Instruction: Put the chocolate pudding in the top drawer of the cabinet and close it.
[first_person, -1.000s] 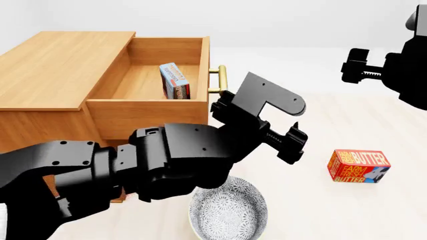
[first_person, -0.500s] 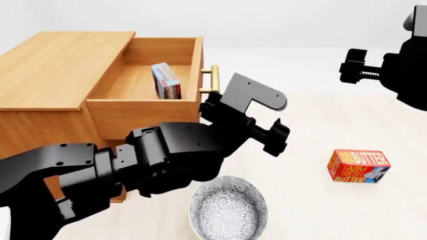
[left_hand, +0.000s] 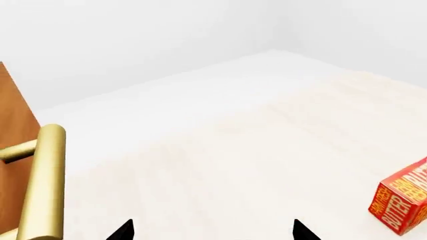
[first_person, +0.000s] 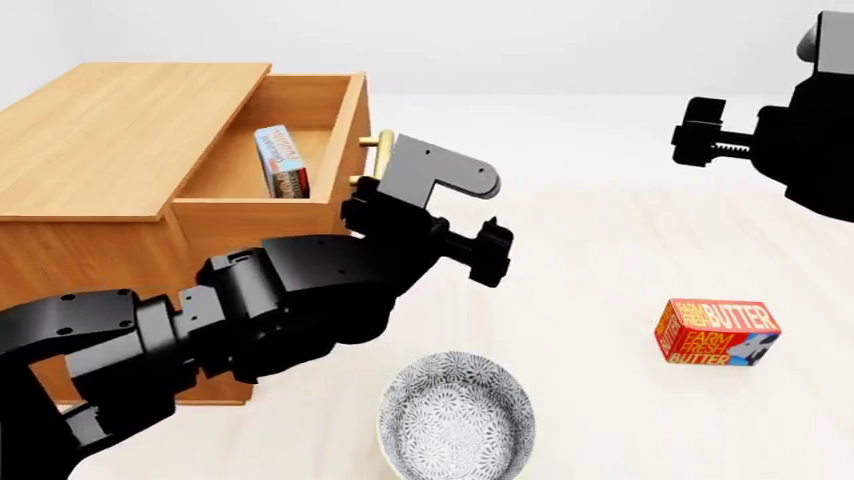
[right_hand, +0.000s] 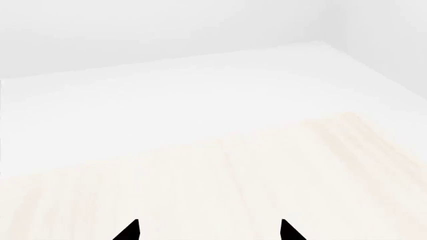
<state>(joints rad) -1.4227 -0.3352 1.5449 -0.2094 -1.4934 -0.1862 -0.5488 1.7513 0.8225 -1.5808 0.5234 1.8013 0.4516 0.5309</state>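
Observation:
The chocolate pudding stands upright inside the top drawer, which sticks partly out of the cabinet. In the head view my left gripper sits right beside the drawer's front, next to its brass handle. The left wrist view shows that handle off to one side of my left gripper, outside its open, empty jaws. My right gripper hangs high at the far right, and the right wrist view shows my right gripper open over bare table.
A red-orange butter box lies on the table at the right, also seen in the left wrist view as the butter box. A patterned bowl sits near the front edge, below my left arm.
The top drawer has slid further into the cabinet, carrying the pudding with it. My left gripper moved left along with the drawer front. The right arm stayed put.

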